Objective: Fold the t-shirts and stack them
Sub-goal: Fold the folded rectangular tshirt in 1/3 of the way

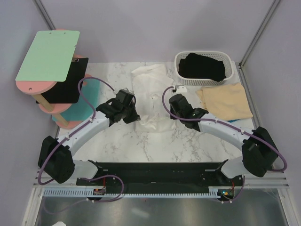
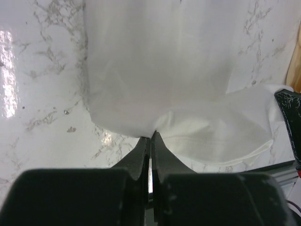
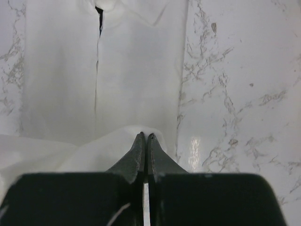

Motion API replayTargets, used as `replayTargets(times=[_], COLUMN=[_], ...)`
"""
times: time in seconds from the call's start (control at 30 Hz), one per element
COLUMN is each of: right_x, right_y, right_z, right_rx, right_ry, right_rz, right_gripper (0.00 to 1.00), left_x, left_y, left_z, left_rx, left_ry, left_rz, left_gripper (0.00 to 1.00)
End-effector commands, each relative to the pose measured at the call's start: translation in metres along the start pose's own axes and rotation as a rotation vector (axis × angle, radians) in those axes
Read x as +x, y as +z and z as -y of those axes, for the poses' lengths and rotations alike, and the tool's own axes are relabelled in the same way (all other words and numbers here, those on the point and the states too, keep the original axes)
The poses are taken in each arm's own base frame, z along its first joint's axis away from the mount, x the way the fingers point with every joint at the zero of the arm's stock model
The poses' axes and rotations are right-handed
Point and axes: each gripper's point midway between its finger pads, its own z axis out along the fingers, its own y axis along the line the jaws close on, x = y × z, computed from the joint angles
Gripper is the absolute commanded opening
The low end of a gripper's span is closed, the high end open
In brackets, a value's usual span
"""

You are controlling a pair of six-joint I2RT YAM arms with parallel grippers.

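The white t-shirt (image 1: 149, 96) lies lengthwise in the middle of the marble table, plain side up, its near hem bunched and raised. My left gripper (image 1: 135, 117) is shut on the hem's left corner, and in the left wrist view its tips (image 2: 151, 134) pinch the white t-shirt (image 2: 160, 70) at the fold. My right gripper (image 1: 172, 114) is shut on the right corner, with fabric of the white t-shirt (image 3: 136, 70) humped over its tips (image 3: 144, 136). The tan t-shirt (image 1: 225, 101) lies flat at the right. The black t-shirt (image 1: 203, 67) sits in the basket.
A white lattice basket (image 1: 179, 64) stands at the back right. At the left is a pink tiered stand with a green board (image 1: 47, 55) and a teal piece (image 1: 82, 107) beside it. A purple cable loops over each arm. The tan t-shirt's edge (image 2: 296, 61) shows at the right.
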Motion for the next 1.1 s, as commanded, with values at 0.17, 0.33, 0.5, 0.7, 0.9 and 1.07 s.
replayTargets(times=[0.17, 0.33, 0.5, 0.7, 0.9, 1.07], right_x=[-0.049, -0.049, -0.086, -0.13, -0.096, -0.029], right_y=[0.058, 0.097, 0.115, 0.079, 0.06, 0.065], right_z=[-0.007, 0.006, 0.025, 0.036, 0.051, 0.045], right_rx=[-0.011, 0.025, 0.129, 0.119, 0.12, 0.038], right_ry=[-0.01, -0.004, 0.023, 0.075, 0.098, 0.146], right_rz=[0.062, 0.027, 0.164, 0.321, 0.225, 0.014], right_gripper=[0.0, 0.0, 0.13, 0.98, 0.98, 0.91], left_x=[-0.048, -0.062, -0.094, -0.125, -0.09, -0.041], left_y=[0.033, 0.06, 0.075, 0.045, 0.034, 0.049], left_z=[0.007, 0.005, 0.003, 0.011, -0.006, -0.032], left_rx=[0.014, 0.011, 0.02, 0.041, 0.058, 0.063], left_ry=[0.047, 0.032, 0.015, 0.049, 0.042, -0.012], left_rz=[0.008, -0.027, -0.018, 0.085, 0.044, -0.029], left_gripper=[0.02, 0.02, 0.26, 1.0, 0.98, 0.84])
